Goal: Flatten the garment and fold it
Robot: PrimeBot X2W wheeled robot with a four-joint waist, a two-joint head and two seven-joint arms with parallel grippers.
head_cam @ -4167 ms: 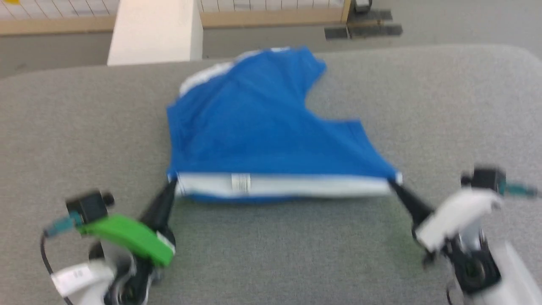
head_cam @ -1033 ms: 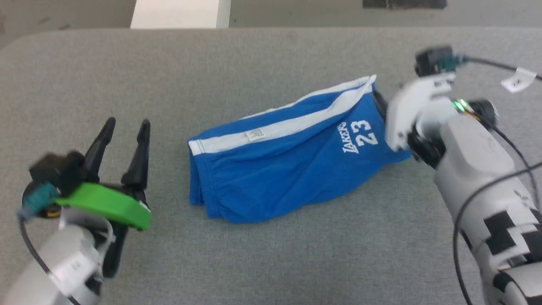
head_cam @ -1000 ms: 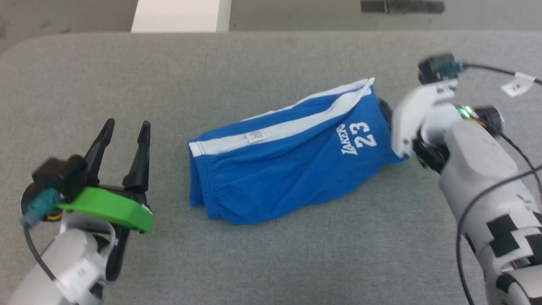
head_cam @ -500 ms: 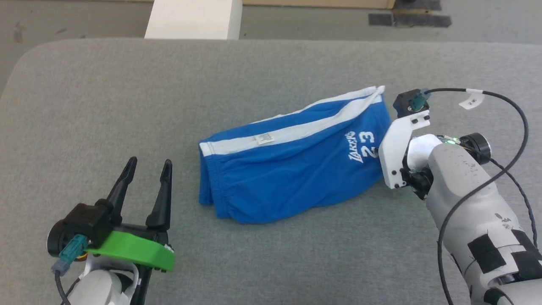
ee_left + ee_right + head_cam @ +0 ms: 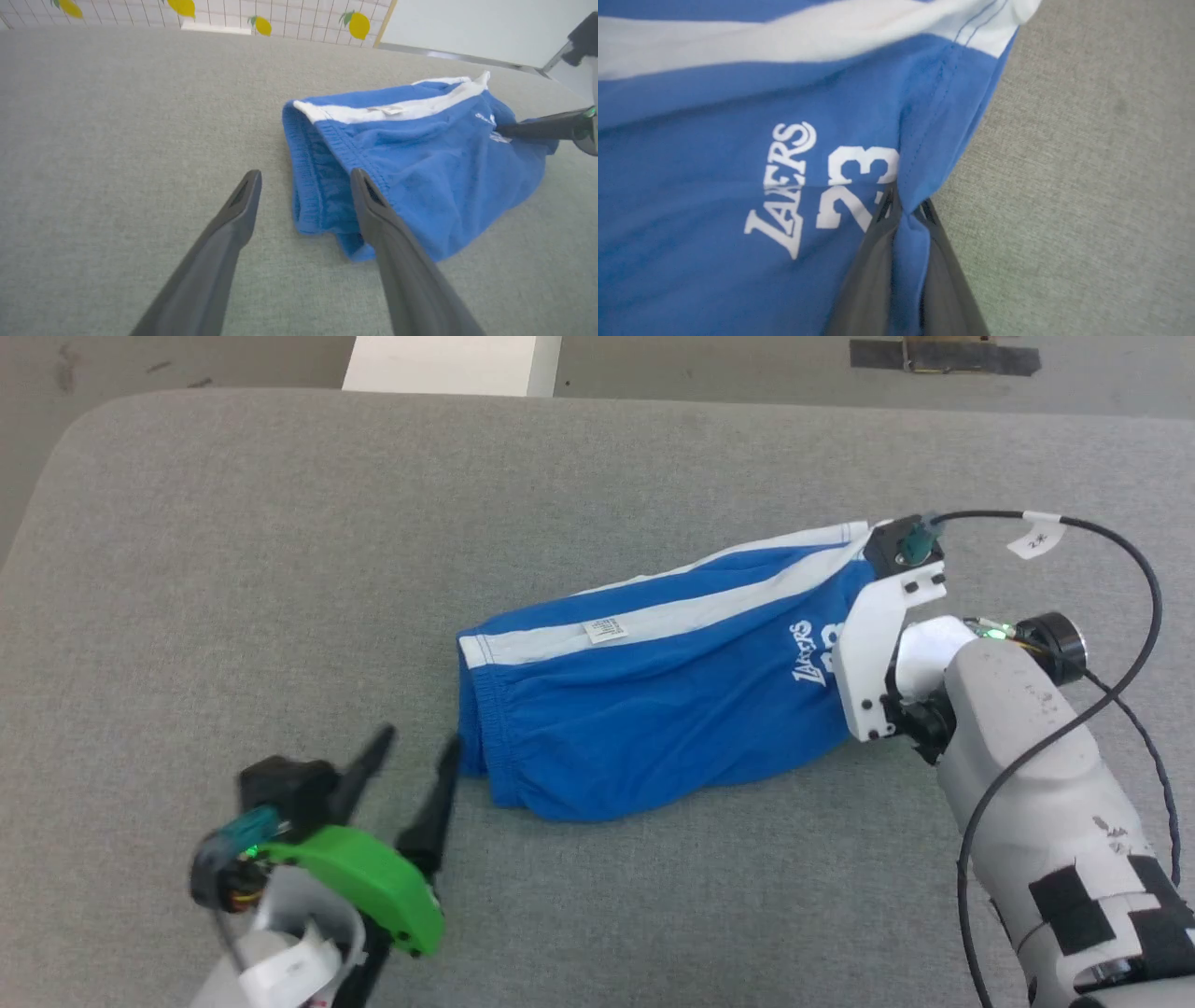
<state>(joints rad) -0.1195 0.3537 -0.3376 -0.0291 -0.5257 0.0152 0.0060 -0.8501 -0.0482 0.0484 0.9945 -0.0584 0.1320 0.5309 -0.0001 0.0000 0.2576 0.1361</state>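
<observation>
The garment, blue shorts with a white side stripe and white print, lies doubled over on the grey table, waistband end to the left. My left gripper is open just left of the waistband corner. In the left wrist view the left gripper has one finger in front of the waistband of the garment. My right gripper is shut on a pinch of the blue leg hem of the garment, beside the "23" print. Its white wrist mount hides its fingers in the head view.
A white block stands beyond the table's far edge. The right arm's black cable loops over the table's right side. Bare grey table surface lies to the left and front of the shorts.
The right gripper has shut on the leg hem. The left gripper has moved in toward the waistband end, still open. The head camera has shifted as well.
</observation>
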